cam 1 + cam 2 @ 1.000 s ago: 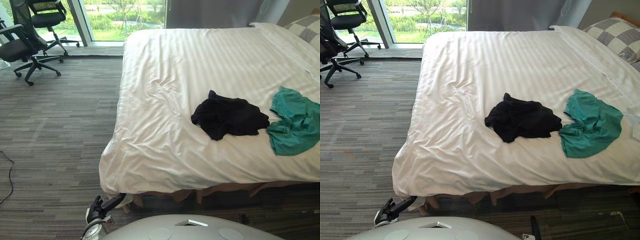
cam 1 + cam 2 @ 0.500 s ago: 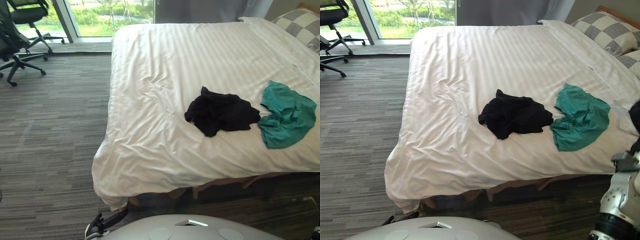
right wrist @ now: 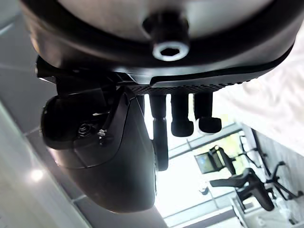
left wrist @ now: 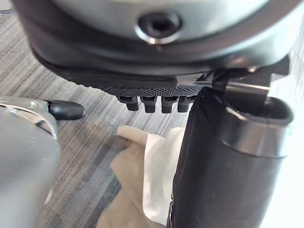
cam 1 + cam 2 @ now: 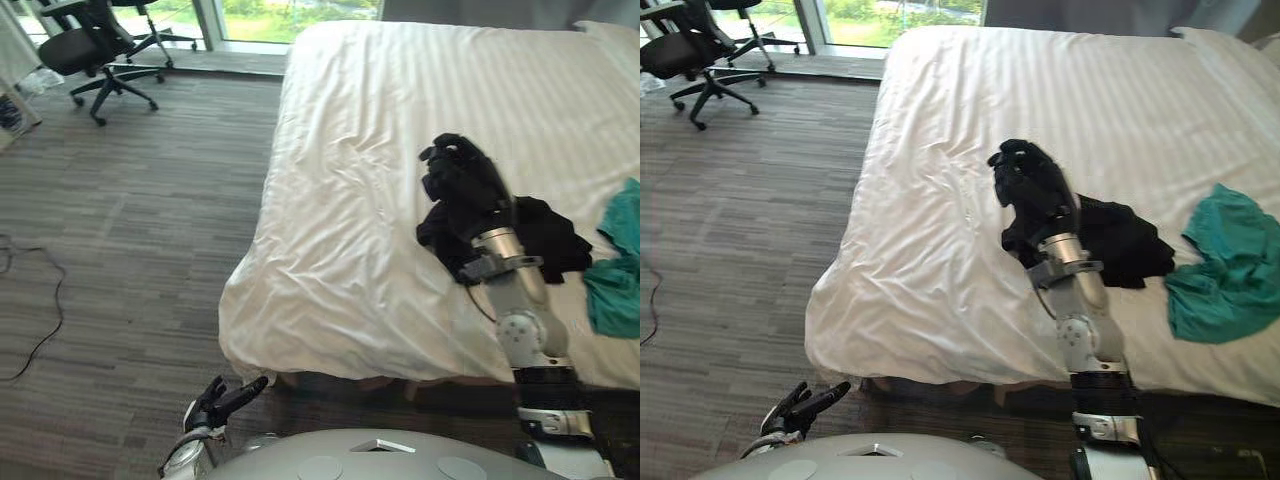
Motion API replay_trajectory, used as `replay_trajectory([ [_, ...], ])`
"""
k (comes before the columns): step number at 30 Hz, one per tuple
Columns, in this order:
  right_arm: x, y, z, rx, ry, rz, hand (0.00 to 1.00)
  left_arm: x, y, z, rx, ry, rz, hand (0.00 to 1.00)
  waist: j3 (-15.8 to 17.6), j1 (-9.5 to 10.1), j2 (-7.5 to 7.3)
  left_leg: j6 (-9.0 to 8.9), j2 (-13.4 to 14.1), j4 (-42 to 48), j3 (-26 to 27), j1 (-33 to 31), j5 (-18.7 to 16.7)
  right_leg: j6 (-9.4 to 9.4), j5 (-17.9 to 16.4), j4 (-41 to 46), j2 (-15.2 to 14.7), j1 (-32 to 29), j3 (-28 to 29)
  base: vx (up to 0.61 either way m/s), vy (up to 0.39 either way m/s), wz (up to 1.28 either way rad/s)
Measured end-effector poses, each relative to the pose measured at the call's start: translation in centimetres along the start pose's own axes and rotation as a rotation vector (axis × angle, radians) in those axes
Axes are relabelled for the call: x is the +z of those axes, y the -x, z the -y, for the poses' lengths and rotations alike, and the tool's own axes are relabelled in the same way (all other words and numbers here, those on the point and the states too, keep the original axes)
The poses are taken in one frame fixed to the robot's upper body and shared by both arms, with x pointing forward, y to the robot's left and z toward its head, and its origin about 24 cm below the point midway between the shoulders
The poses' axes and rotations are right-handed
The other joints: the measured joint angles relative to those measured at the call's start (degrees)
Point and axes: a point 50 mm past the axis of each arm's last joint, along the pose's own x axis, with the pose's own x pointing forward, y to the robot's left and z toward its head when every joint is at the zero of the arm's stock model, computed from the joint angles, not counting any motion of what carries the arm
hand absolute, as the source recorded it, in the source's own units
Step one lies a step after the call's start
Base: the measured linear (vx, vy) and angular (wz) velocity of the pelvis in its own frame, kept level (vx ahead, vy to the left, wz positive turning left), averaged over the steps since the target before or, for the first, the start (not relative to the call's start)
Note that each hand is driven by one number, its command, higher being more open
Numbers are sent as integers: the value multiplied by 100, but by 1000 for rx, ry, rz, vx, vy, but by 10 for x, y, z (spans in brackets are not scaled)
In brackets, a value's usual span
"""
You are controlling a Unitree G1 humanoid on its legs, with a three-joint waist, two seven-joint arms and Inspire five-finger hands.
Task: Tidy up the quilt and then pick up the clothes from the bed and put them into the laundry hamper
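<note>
A white quilt [image 5: 350, 200] covers the bed, with creases near its middle. On it lie a black garment [image 5: 548, 236] and, farther right, a teal garment [image 5: 1225, 270]. My right hand [image 5: 462, 180] is raised over the bed at the black garment's left edge. Its fingers [image 3: 183, 114] are curled and hold nothing. My left hand [image 5: 228, 398] hangs low by the bed's near corner with straight fingers [image 4: 152, 103], above the carpet. The quilt's hanging corner [image 4: 156, 166] shows past them.
Black office chairs [image 5: 95, 45] stand on the grey carpet [image 5: 130, 230] at the far left by the window. The bed's near edge [image 5: 330, 365] runs across in front of me. An office chair [image 3: 237, 183] shows past the right hand.
My right arm has risen into view over the bed and its fingers have curled in. The camera has swung, so the whole picture shifted. The left hand stays low.
</note>
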Motion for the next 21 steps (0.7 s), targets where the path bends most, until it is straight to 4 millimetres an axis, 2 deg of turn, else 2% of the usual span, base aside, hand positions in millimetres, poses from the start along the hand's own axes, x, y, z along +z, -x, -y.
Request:
replay_trajectory([
  [2, -3, -9, -5, -18, -23, 26, 0, 0, -1, 4, -16, -14, -1, 100, 161, 60, -34, 17, -30, 61, -128, -150, -1, 0, 0, 4, -47, -46, -62, -43, 21, 34],
  [5, 13, -42, -16, -20, -66, 144, 0, 20, -6, 16, -57, -5, 55, 100, 611, 105, -55, 117, -107, 165, -282, -657, 84, 9, 7, 45, -136, -453, -130, -127, 12, 24],
  [7, 29, -66, -20, -6, -116, 227, 0, 49, -14, 36, -112, 23, 122, 100, 1106, 243, 81, 164, -112, 302, -374, -1053, 156, 15, 20, 190, -185, -811, -132, -151, -2, 15],
  [9, 27, -73, -24, 4, -203, 250, 0, 66, -17, 47, -144, 45, 173, 100, 1452, 331, 185, 174, -107, 307, -419, -1186, 212, -1, 33, 225, -183, -933, -136, -93, -6, 11],
  [11, 13, -74, -28, 22, -324, 239, 0, 79, -19, 55, -163, 70, 203, 100, 1698, 365, 270, 184, -101, 320, -436, -1338, 249, -17, 51, 229, -177, -1074, -141, -30, -5, 4],
  [14, -20, -71, -44, 79, -537, 176, 0, 95, -20, 75, -222, 88, 228, 100, 2052, 340, 377, 186, -115, 446, -429, -1596, 248, -18, 54, 329, -238, -1314, -120, 0, 0, 0],
  [16, -28, -67, -62, 181, -589, 200, 0, 103, -21, 88, -257, 102, 230, 100, 2175, 258, 394, 193, -146, 529, -404, -1665, 243, -18, 54, 362, -293, -1390, -84, 29, 20, 0],
  [17, -34, -66, -73, 235, -596, 189, 0, 108, -22, 96, -277, 94, 231, 100, 2180, 146, 386, 201, -177, 748, -403, -1803, 238, -18, 54, 396, -367, -1427, -81, 58, 43, 8],
  [18, -41, -62, -82, 278, -592, 154, 0, 115, -21, 108, -313, 92, 243, 100, 2206, 106, 346, 225, -214, 1335, -389, -2086, 203, -19, 55, 411, -542, -1428, -28, 57, 82, 9],
  [19, -48, -59, -90, 319, -592, 124, 0, 119, -20, 115, -339, 102, 259, 100, 2237, 83, 336, 206, -303, 1311, -385, -2261, -72, -12, 53, 435, -651, -1438, 53, 27, 84, -4],
  [20, -53, -57, -95, 348, -588, 102, 0, 118, -19, 120, -353, 123, 261, 100, 2217, 45, 431, 251, -385, 713, -451, -2183, 46, -7, 52, 443, -640, -1472, 73, 7, 108, -46],
  [21, -62, -51, -107, 423, -578, 52, 0, 116, -17, 131, -386, 148, 267, 100, 2255, -29, 674, 422, -403, 41, -309, -2023, 753, 75, -8, 529, -540, -1556, 210, 51, 107, -42],
])
